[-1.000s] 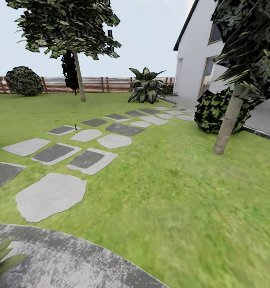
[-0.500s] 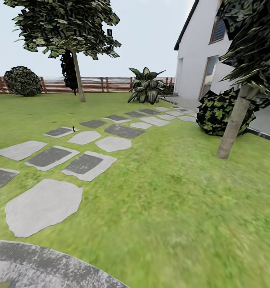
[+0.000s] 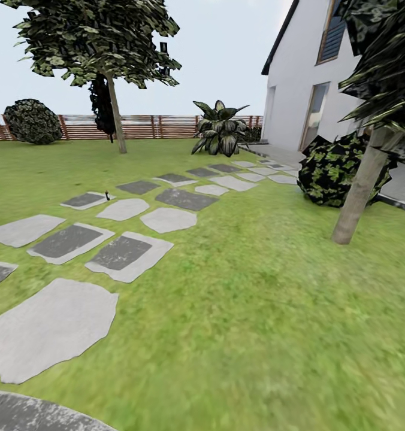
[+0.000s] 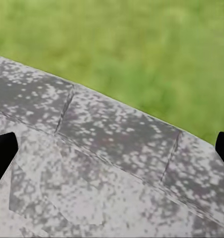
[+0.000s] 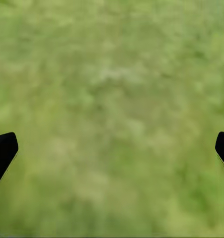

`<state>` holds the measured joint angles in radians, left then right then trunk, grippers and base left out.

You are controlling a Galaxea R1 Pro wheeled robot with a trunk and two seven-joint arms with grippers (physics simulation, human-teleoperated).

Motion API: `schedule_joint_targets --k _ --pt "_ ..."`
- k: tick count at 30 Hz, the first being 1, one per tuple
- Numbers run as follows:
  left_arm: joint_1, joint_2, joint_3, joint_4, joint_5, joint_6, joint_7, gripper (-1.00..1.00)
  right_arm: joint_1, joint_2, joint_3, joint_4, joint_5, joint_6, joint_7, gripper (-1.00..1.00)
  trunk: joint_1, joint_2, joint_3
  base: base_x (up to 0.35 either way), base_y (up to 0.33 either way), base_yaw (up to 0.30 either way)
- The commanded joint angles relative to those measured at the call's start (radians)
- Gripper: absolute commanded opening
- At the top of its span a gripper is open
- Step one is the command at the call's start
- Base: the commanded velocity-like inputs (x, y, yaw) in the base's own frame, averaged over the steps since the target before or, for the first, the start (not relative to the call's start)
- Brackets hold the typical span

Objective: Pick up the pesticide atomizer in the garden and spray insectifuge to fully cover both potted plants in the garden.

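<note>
While the head view looks out over the lawn (image 3: 274,311), a path of grey stepping stones (image 3: 121,254) runs from the near left towards the white house (image 3: 298,102) at the far right. On one of the farther stones at the left stands a tiny dark upright thing, the pesticide atomizer (image 3: 107,195), too small to make out in detail. A curved edge of the round paved patio (image 3: 29,413) shows at the bottom left corner. Behind the lawn runs a brown slatted fence (image 3: 160,126), with a tree (image 3: 106,54) and a round dark bush (image 3: 32,121) before it, and a big striped-leaf shrub (image 3: 220,131) near the end of the path. Another tree trunk (image 3: 361,185) and a dark bush (image 3: 334,170) stand at the right.

From the left wrist, the left gripper (image 4: 112,153) hangs wide open and empty over the speckled grey paving (image 4: 92,173) beside the grass. From the right wrist, the right gripper (image 5: 112,151) is likewise spread wide and empty above blurred grass (image 5: 112,99).
</note>
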<state>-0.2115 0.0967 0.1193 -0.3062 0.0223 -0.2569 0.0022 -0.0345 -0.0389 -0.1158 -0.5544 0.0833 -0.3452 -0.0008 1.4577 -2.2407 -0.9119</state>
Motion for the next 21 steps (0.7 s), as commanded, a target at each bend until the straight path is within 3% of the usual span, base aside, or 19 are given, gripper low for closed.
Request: schedule_joint_targets --k 1,12,21 --pt "0.000 0.000 0.000 0.001 0.002 -0.003 0.000 1.00 -0.001 0.001 -0.004 0.001 0.009 -0.003 0.000 1.00 0.000 0.000 -0.001 0.340 0.000 0.000" --pt "-0.001 0.000 0.000 0.001 0.002 -0.004 0.000 1.00 -0.001 0.001 -0.003 0.001 0.009 -0.003 -0.001 1.00 0.000 0.000 -0.001 0.340 0.000 0.017" --pt "0.000 0.000 0.000 0.001 0.002 -0.004 0.000 1.00 -0.001 0.001 -0.002 0.001 0.009 -0.002 -0.001 1.00 0.000 0.000 -0.001 0.340 0.000 0.229"
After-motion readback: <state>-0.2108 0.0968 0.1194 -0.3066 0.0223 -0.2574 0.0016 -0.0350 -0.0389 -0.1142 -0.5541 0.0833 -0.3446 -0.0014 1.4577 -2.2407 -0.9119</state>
